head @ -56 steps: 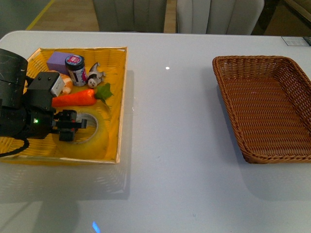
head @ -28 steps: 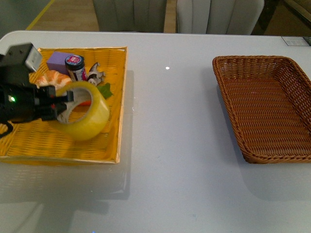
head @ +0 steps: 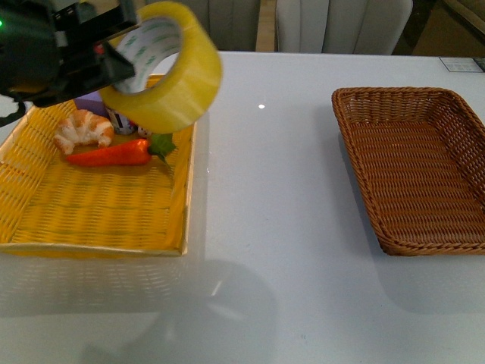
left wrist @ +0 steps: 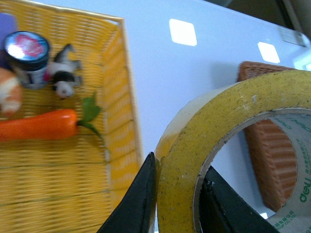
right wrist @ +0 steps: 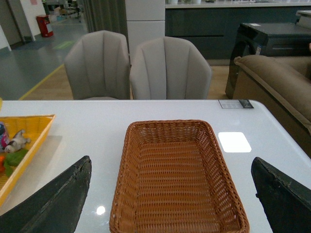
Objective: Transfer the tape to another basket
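The tape (head: 182, 83) is a big yellow roll with a white inside and green letters. It hangs tilted high over the tabletop (head: 288, 227), its wall pinched between black jaws. The brown woven basket (head: 417, 167) sits flat on the tabletop, well apart on the right

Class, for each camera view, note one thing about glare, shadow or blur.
Front view: a soft shadow falls on the table below the tape. Left wrist view: square light reflections glare on the table; the close tape looks sharp. Right wrist view: the fingers are dark silhouettes, the basket sharp.
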Robot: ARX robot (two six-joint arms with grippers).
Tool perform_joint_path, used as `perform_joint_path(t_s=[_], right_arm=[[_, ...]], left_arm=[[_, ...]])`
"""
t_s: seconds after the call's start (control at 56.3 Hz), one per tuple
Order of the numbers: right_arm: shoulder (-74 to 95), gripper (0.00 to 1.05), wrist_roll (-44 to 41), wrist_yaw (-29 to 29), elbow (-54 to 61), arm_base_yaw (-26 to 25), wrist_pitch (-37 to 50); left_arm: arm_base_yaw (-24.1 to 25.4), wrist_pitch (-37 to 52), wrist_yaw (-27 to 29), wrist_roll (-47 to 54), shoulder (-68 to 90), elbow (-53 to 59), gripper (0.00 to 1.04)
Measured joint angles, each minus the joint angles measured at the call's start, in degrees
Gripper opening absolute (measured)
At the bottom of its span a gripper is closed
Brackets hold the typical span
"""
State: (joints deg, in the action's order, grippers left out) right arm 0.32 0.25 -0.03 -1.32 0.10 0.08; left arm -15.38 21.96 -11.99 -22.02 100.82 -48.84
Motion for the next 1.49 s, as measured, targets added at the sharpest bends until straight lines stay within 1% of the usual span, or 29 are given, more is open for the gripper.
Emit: perform_joint_path(t_s=[0.124,0.16,0.213,0.498,0.515,0.533,0.569,0.586,0.604,0.64,0.658,0.711,0.782,0.853,0.924,0.942,0.977,1.208,1.297,1.493], right_arm=[[0.00,0.96,0.00,0.00,0.00,0.00,0.00],[0.00,0.96,0.00,0.00,0.00,0.00,0.00],[0.00,0.96,0.02,0.00,0.00,0.00,0.00],[0.11,0.96,0.24,0.22,-0.07,0.00,-0.11],[0.50,0.96,0.46,0.72,-0.26,0.13,-0.74],[1.75,0.96,1.99,2.43,-1.22,0.44,-3.74],[5.20,0.96,5.57,3.69,-3.58,0.72,-9.38],[8.22,0.96,7.23,3.63,-5.20,0.33,-12.33],[9.79,0.96,8.31,3.56,-5.90,0.00,-13.46],[15.69,0.96,12.41,1.62,-7.93,-1.42,-14.38],[19.47,0.96,13.97,-0.35,-9.07,-2.54,-13.09],[23.65,0.96,16.46,-3.58,-10.64,-4.20,-10.19],[30.88,0.96,20.33,-12.09,-14.71,-6.40,-3.13],[34.84,0.96,22.45,-17.46,-17.03,-6.47,1.29],[39.19,0.96,25.79,-24.57,-18.84,-5.88,6.56],[39.80,0.96,25.99,-24.98,-18.99,-5.75,7.41],[42.34,0.96,27.91,-28.24,-19.43,-5.11,10.58],[52.89,0.96,33.88,-39.01,-19.96,-0.11,23.06],[58.16,0.96,35.10,-40.83,-19.87,1.55,27.15],[65.48,0.96,37.88,-43.17,-19.43,3.23,34.58]], left_arm=[[-5.03,-1.11,0.24,-1.84,-0.59,-2.14,0.16],[-7.26,-1.46,0.42,-2.75,-0.70,-2.99,0.16],[-8.90,-1.77,0.55,-3.48,-0.74,-3.50,0.16],[-14.80,-2.23,-0.04,-4.22,-2.34,-3.74,0.16],[-14.93,-2.27,-0.09,-4.22,-2.45,-3.74,0.16],[-15.19,-2.32,-0.17,-4.20,-2.64,-3.74,0.16],[-15.52,-2.40,-0.26,-4.13,-2.91,-3.72,0.16],[-15.69,-2.49,-0.35,-4.04,-3.08,-3.63,0.16],[-15.76,-2.49,-0.35,-3.96,-3.23,-3.58,0.16],[-16.15,-2.64,-0.33,-3.72,-3.63,-3.48,0.16],[-16.44,-2.78,-0.57,-3.52,-3.85,-3.48,0.16],[-16.72,-2.97,-0.83,-3.21,-4.07,-3.45,0.16],[-16.90,-3.26,-0.90,-2.78,-4.09,-3.28,0.16],[-16.90,-3.34,-0.83,-2.47,-4.09,-3.10,0.16],[-16.96,-3.37,-0.83,-1.95,-4.09,-2.86,0.16],[-16.98,-3.39,-0.83,-1.90,-4.09,-2.82,0.16],[-17.09,-3.54,-0.83,-1.70,-4.09,-2.73,0.16],[-17.29,-3.65,-1.51,-1.31,-4.09,-2.64,0.16],[-17.31,-4.02,-1.84,-0.98,-4.09,-2.64,0.16],[-17.29,-4.35,-2.47,-0.52,-4.09,-2.64,0.16]])
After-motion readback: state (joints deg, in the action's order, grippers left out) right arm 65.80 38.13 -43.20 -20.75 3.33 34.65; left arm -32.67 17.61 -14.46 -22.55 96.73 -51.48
